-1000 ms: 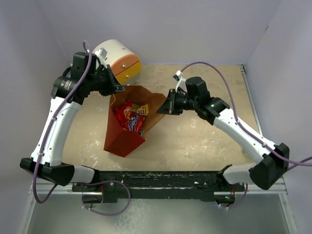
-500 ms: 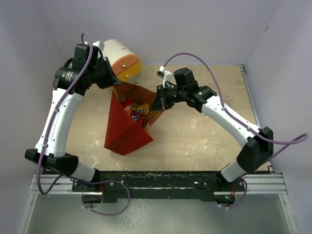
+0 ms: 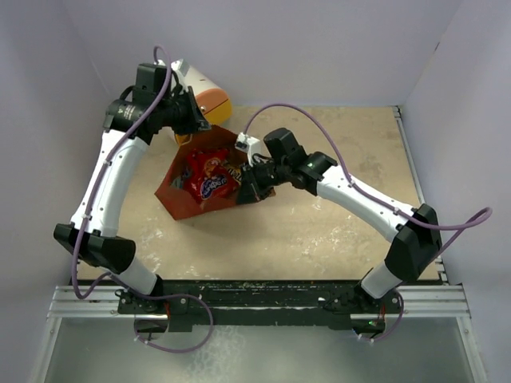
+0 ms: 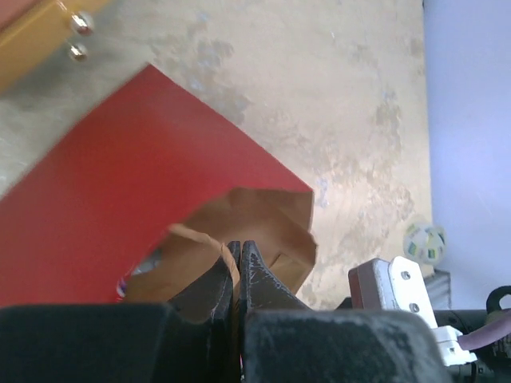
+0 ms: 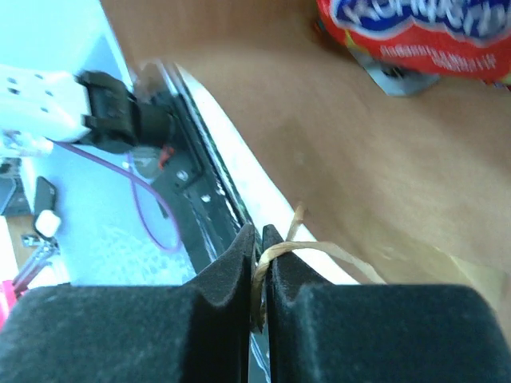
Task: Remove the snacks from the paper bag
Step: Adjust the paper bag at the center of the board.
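Nearest is the counter (image 3: 335, 231). A wide bare strip of it runs along the front, and more open surface stretches right of the bag to the right wall.

The one paper bag (image 3: 180, 201) sits left of centre, red outside and kraft brown inside, its mouth pulled open between the two tools. On its left there is only a narrow bare strip before the left arm and wall.

At least three snacks can be counted in the mouth: a big red packet (image 3: 209, 177) with a blue-and-white logo and, just right of it and touching, a yellow-orange packet (image 3: 232, 167), and a grey-green one left of the red. The right wrist view also shows a silvery corner under the red packet; what it is cannot be told.

The right tool (image 3: 250, 189) is at the bag's right rim, clenched on one thin twisted handle (image 5: 319, 251) that loops between its fingers (image 5: 231, 271).

Farther back, the left tool (image 3: 198, 125) is at the far rim, clenched tight on the other handle (image 4: 200, 235).

Just beyond is one drawer unit (image 3: 214, 100), white with orange and yellow fronts. It stands just beside the bag's far corner, leaving little room there. Two knobs show on it in the left wrist view.

One small tape roll (image 4: 423, 242) lies on the counter, apart from the bag.
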Robot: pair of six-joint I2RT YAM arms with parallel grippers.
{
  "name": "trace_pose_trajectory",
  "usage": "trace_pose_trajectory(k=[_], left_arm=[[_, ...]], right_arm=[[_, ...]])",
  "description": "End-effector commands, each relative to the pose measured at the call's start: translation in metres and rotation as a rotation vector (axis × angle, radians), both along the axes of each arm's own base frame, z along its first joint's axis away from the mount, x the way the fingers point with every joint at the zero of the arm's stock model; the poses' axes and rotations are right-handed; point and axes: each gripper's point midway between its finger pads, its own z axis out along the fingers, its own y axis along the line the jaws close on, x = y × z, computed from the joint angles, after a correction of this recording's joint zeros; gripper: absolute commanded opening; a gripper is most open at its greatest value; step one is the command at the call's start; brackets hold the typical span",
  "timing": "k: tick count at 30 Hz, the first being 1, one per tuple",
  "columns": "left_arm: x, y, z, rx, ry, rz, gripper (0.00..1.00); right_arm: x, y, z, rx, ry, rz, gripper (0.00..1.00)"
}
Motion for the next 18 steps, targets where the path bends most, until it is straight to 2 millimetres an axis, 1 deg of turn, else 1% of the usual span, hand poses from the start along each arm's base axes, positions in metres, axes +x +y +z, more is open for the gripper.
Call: trace_pose_trajectory(k=[1, 4, 5, 8, 12, 15, 18], left_arm=[[-0.008, -0.028, 0.012, -0.187, -0.054, -0.08, 0.0], [-0.02, -0.03, 0.013, -0.236, -0.058, -0.085, 0.0], [-0.024, -0.03, 0.015, -0.25, -0.063, -0.089, 0.0], [-0.033, -0.034, 0.021, -0.278, -0.072, -0.122, 0.0], [-0.038, -0.04, 0.034, -0.312, -0.091, -0.16, 0.0], [-0.042, -0.042, 0.04, -0.335, -0.107, -0.175, 0.0], [-0.044, -0.043, 0.039, -0.34, -0.107, -0.184, 0.0]], right_arm=[[-0.012, -0.035, -0.021, -0.126, -0.053, 0.018, 0.12], [-0.02, -0.051, -0.031, -0.17, -0.052, -0.003, 0.16], [-0.023, -0.056, -0.029, -0.173, -0.061, -0.01, 0.17], [-0.028, -0.066, -0.026, -0.179, -0.077, -0.029, 0.26], [-0.029, -0.08, -0.019, -0.221, -0.094, -0.069, 0.36], [-0.023, -0.095, -0.011, -0.267, -0.144, -0.128, 0.47], [-0.015, -0.109, 0.004, -0.292, -0.21, -0.202, 0.62]])
